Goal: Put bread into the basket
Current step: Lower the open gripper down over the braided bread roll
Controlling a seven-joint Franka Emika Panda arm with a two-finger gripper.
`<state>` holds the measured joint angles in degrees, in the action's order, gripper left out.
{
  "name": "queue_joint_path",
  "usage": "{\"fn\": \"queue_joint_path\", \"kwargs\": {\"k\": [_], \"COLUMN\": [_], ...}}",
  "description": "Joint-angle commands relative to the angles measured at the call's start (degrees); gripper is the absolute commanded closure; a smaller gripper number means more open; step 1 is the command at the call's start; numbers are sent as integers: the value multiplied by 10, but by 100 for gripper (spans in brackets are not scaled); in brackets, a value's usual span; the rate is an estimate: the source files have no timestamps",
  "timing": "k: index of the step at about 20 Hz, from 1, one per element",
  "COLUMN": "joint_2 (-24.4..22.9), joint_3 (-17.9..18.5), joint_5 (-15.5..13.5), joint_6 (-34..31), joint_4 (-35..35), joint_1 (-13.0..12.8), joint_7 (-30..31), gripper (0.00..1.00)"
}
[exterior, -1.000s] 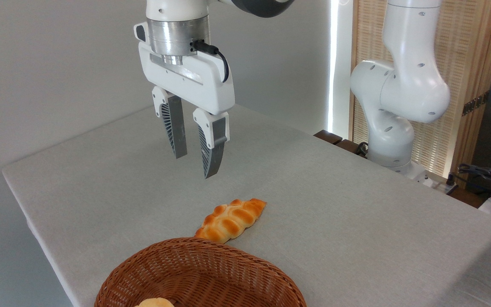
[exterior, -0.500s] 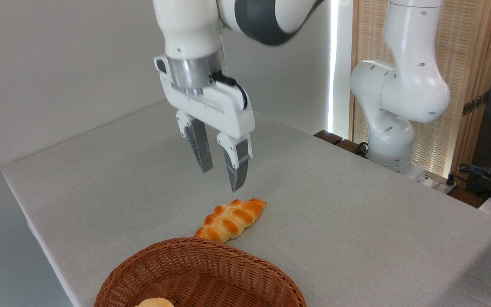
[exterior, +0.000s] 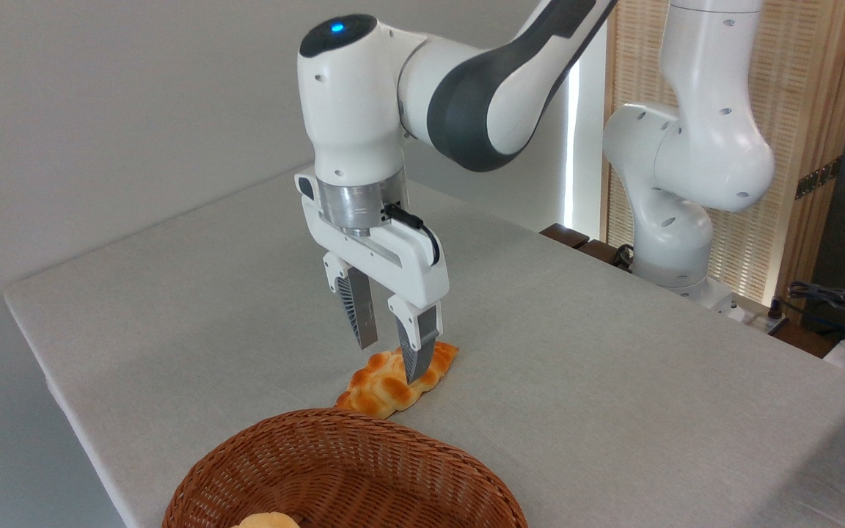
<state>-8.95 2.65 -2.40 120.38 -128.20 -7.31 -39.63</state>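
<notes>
The bread [exterior: 384, 385], a braided golden-orange loaf, lies on the grey table just behind the basket's far rim. My gripper [exterior: 392, 364] hangs right over its middle, pointing down and open. One fingertip stands in front of the loaf's right half, the other just above its far edge. Nothing is held between the fingers. The reddish-brown wicker basket [exterior: 422, 455] sits at the near table edge, cut off by the bottom of the frame.
A small pale bun [exterior: 265, 521] peeks out inside the basket at the bottom edge. The arm's white base [exterior: 675, 242] stands at the table's back right. Cables and dark gear [exterior: 844, 308] lie at the far right. The grey table [exterior: 173, 315] drops off on the left.
The gripper has come down and to the right, from well above the table to just over the bread. It stays open. Bread and basket have not moved.
</notes>
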Motion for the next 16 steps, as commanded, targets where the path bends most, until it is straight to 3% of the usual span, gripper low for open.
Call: {"fn": "queue_joint_path", "kwargs": {"k": [1,9,10,11,12,16], "joint_2": [8,21,21,21,21,20], "joint_3": [2,1,2,1,1,1], "joint_5": [-3,-2,-2,-2,-2,-2], "joint_6": [64,67,67,67,66,64], "joint_4": [-35,-34,-34,-34,-33,-34], "joint_1": [-1,-11,-11,-11,-11,-11], "joint_7": [-22,-23,-24,-28,-29,-29], "gripper": [0,1,17,44,61,64]}}
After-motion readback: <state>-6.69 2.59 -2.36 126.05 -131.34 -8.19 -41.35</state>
